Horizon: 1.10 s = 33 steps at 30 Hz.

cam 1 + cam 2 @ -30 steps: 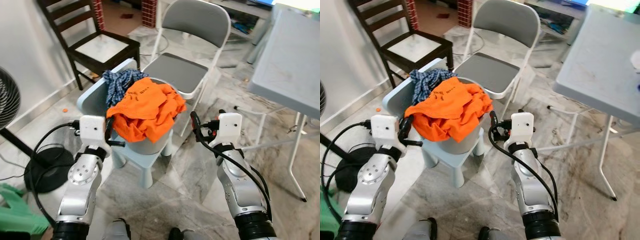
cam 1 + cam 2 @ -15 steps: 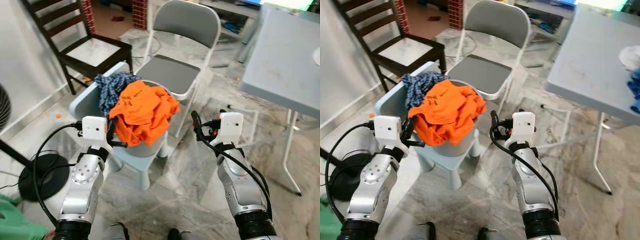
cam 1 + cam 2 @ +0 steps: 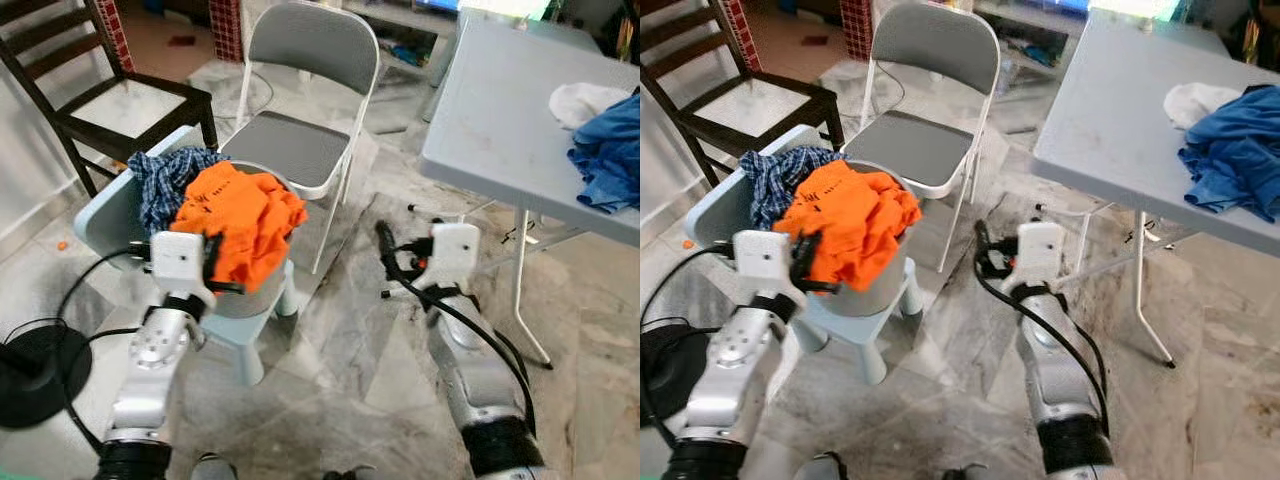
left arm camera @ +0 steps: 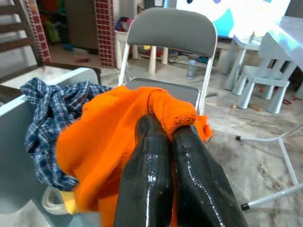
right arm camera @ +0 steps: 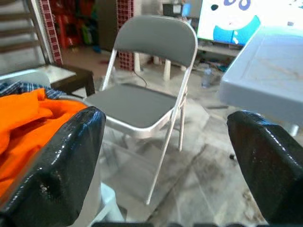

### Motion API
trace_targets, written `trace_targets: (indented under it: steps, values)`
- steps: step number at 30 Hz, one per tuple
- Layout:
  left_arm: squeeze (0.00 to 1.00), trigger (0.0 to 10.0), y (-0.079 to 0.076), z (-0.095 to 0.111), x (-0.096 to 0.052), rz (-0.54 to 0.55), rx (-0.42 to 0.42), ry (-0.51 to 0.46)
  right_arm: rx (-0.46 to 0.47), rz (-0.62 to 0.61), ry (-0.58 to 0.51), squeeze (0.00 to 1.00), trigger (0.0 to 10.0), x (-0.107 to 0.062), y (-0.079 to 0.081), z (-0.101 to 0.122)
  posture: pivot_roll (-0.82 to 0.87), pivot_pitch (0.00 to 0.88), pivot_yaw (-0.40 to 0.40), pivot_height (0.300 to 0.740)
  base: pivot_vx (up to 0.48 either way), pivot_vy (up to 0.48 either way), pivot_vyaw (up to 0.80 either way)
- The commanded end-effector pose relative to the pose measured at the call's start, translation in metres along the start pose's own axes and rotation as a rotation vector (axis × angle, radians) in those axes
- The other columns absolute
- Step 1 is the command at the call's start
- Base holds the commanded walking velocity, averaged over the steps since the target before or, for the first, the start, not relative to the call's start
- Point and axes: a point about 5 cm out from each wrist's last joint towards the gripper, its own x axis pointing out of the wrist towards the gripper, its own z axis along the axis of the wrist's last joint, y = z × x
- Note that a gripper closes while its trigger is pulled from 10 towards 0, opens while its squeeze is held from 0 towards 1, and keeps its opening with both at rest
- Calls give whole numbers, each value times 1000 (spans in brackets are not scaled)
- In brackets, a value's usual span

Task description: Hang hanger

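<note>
Jaws: left gripper (image 4: 168,135) pressed together, right gripper (image 5: 165,156) spread | orange shirt (image 3: 235,215), frame centre-left, held between left fingertips; no hanger seen.

The orange shirt (image 3: 235,215) and the checked cloth (image 3: 160,180) cover the inside of the grey basket (image 3: 875,280), so most of what lies beneath them cannot be seen. The dark wooden chair (image 3: 90,95) is cut off by the top and left edges. The blue garment (image 3: 1230,150) on the grey table (image 3: 500,120) runs off the right edge.
</note>
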Motion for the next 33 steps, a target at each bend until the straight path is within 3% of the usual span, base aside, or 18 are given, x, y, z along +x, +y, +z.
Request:
trace_targets:
  steps: [1, 11, 25, 33]
  values:
    - [0, 10000, -8, 6, 3, -37, -3, -20, 2, -29, 20, 0, 10000, -3, -7, -5, 228, 143, -69, 740, 0, -386, 0]
    - [0, 10000, -12, 13, 10, -59, -3, -44, 6, -55, 14, 0, 10000, -3, -9, -5, 218, 145, -61, 740, 0, -424, 0]
    - [0, 10000, -16, 8, 16, -78, -4, -25, 0, -70, 27, 0, 10000, -5, -12, -11, 208, 142, -56, 740, 0, -392, -633]
    - [0, 10000, -21, -6, 24, -83, -8, 19, 0, -74, 45, 0, 10000, -8, -13, -17, 185, 133, -55, 740, 0, -69, 0]
